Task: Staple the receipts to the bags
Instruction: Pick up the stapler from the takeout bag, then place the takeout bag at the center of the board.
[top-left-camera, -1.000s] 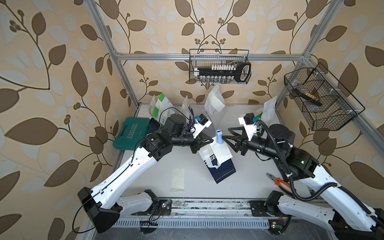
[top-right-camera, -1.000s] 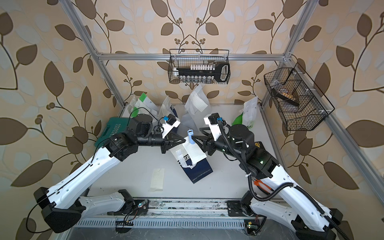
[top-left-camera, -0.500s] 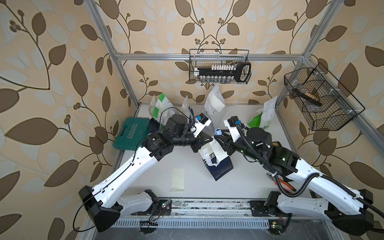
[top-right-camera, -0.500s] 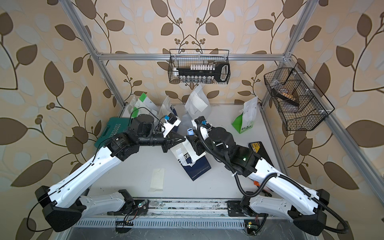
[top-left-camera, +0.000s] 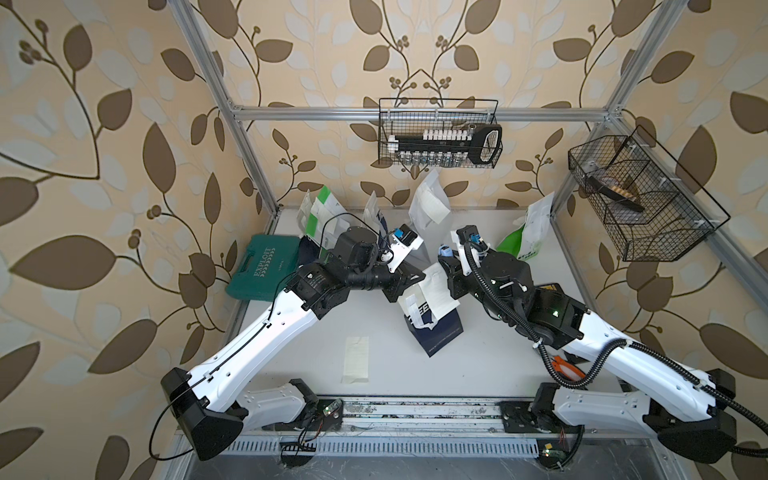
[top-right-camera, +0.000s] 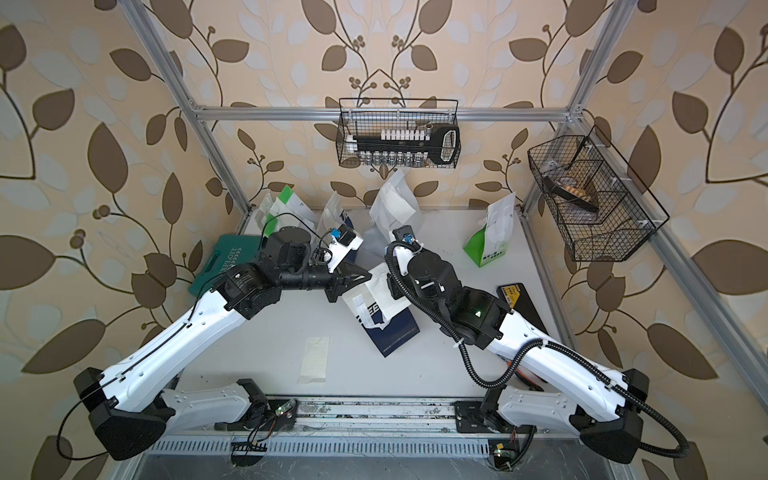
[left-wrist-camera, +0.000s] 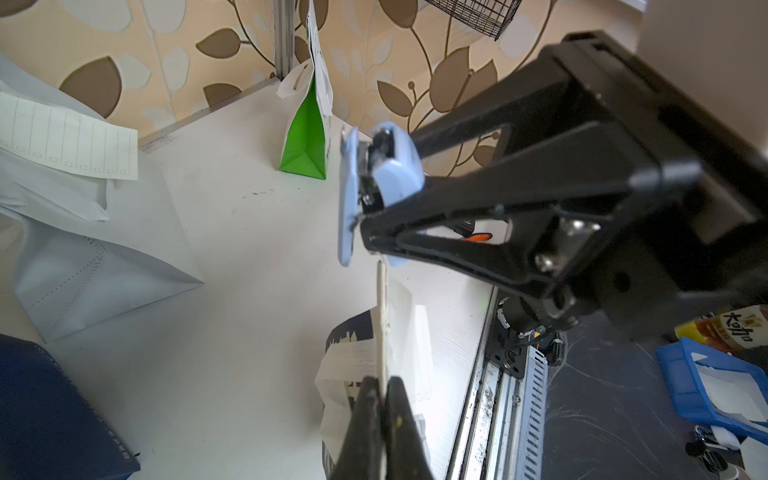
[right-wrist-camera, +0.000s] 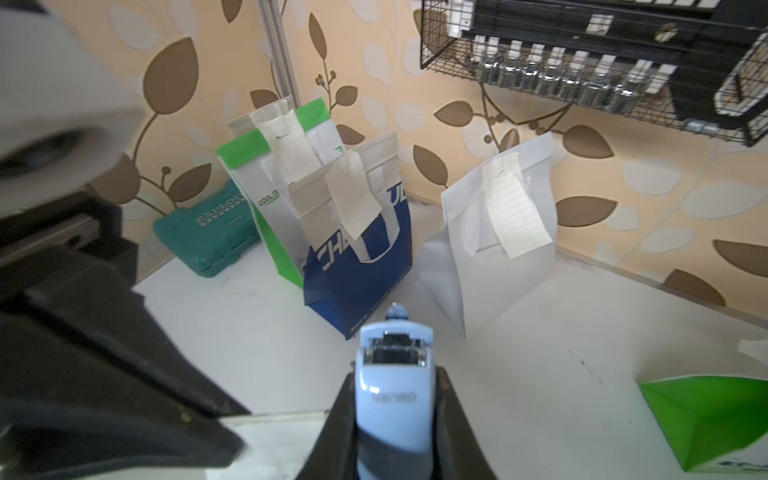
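**Stapler at the pinched top of the navy bag**

The left tool (left-wrist-camera: 383, 384) is clamped tight on the upper edge of a navy-and-white paper carrier bag (top-left-camera: 440, 338). A lined cream paper receipt (top-left-camera: 434, 291) is pressed against that edge in the same pinch. In both top views the bag sits tilted near the middle of the white worktop (top-left-camera: 478, 370), between the two arms.

The right tool (right-wrist-camera: 395, 399) grips a small light-blue stapler (left-wrist-camera: 397, 168) by its sides, its jaws narrow around the body. In the left wrist view the stapler's mouth is just beside the free end of the pinched paper edge. Whether it touches the paper cannot be told.

A loose cream receipt slip (top-left-camera: 356, 359) lies flat on the worktop nearer the front rail, well apart from the held bag.

Along the back wall stand a green-and-white bag (right-wrist-camera: 266, 183), a blue-and-white lettered bag (right-wrist-camera: 361, 274) and a plain white bag (right-wrist-camera: 498, 266). Hanging lined slips (right-wrist-camera: 515, 208) are fixed at their tops. Another green-and-white bag (top-left-camera: 525, 239) stands near the right rear corner. A teal plastic case (top-left-camera: 262, 266) lies at the left edge.
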